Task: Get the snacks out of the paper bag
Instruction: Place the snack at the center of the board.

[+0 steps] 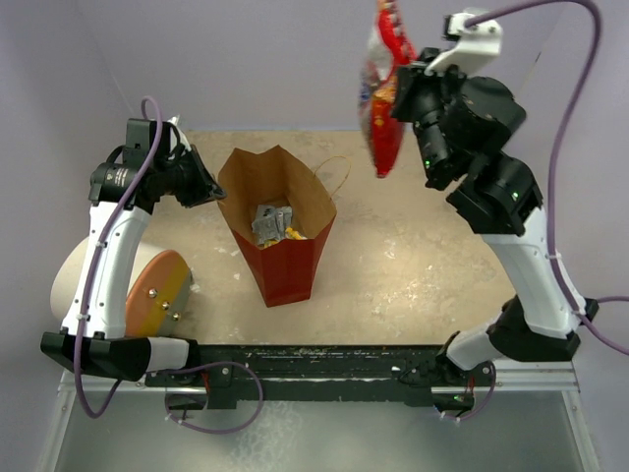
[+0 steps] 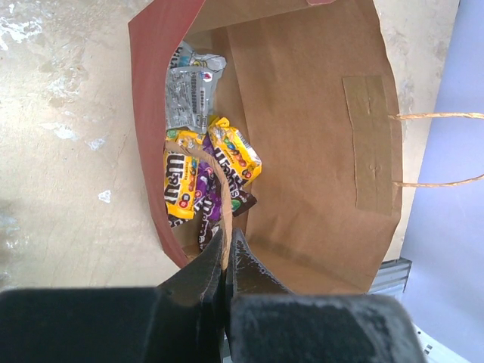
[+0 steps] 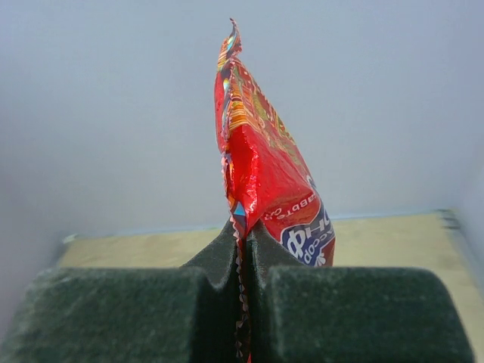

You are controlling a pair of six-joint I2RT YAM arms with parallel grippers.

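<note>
The paper bag (image 1: pixel 280 231) stands open at the table's middle-left, brown inside with red outer faces; it also shows in the left wrist view (image 2: pixel 310 136). Inside lie a silver-grey packet (image 2: pixel 189 91), yellow packets (image 2: pixel 181 181) and a purple one (image 2: pixel 208 204). My left gripper (image 2: pixel 225 246) is shut on the bag's rim at its left edge (image 1: pixel 218 192). My right gripper (image 3: pixel 243 231) is shut on the crimped edge of the red cookie bag (image 3: pixel 265 166) and holds it high above the table, right of the paper bag (image 1: pixel 383 93).
A white cylinder with an orange end (image 1: pixel 147 290) lies at the left behind my left arm. The bag's string handles (image 1: pixel 339 172) stick out on its far right side. Walls close the table at back and left.
</note>
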